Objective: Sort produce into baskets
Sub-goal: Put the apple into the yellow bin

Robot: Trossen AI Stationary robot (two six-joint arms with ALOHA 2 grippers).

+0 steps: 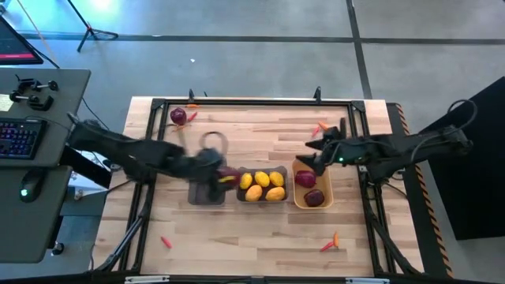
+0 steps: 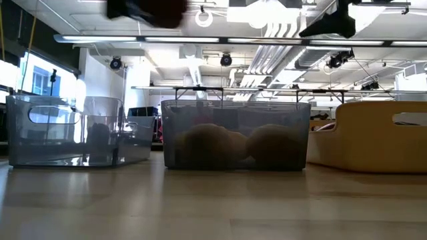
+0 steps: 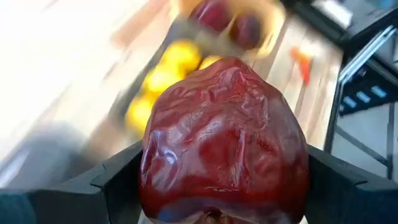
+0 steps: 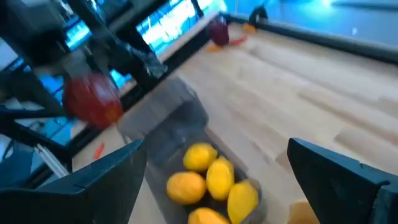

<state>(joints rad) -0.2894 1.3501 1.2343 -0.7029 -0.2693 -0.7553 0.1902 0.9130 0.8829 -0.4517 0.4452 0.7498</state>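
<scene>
While clamped on a dark red apple-like fruit (image 3: 225, 140), left gripper (image 1: 223, 172) over the table (image 1: 260, 229), at the seam between the empty dark grey bin (image 1: 207, 192) and the middle grey bin (image 1: 263, 187); fruit fills left wrist view, fingers (image 3: 115, 180) pressed to both its sides. Same fruit (image 4: 92, 99) seen from right wrist view, held up above the grey bins. Middle grey bin holding five yellow lemon-like fruits (image 1: 261, 179); seen as rounded shapes through its wall in low view (image 2: 235, 137). Orange-yellow bin (image 1: 313, 185) right of it, touching or just beside, with two dark red fruits (image 1: 305, 179) inside. Right gripper (image 1: 313, 162) hovering at far edge of orange-yellow bin, fingers (image 4: 99, 177) wide apart, nothing between them. Loose on table: one dark red fruit (image 1: 178, 116) near far left corner with a small red-orange pepper piece (image 1: 192, 116) just beside; pepper pieces (image 1: 319, 127) near far right by right arm; two more (image 1: 331, 241) near front right; one (image 1: 166, 241) near front left. Left grey bin (image 2: 73, 130) in low view looks empty.
</scene>
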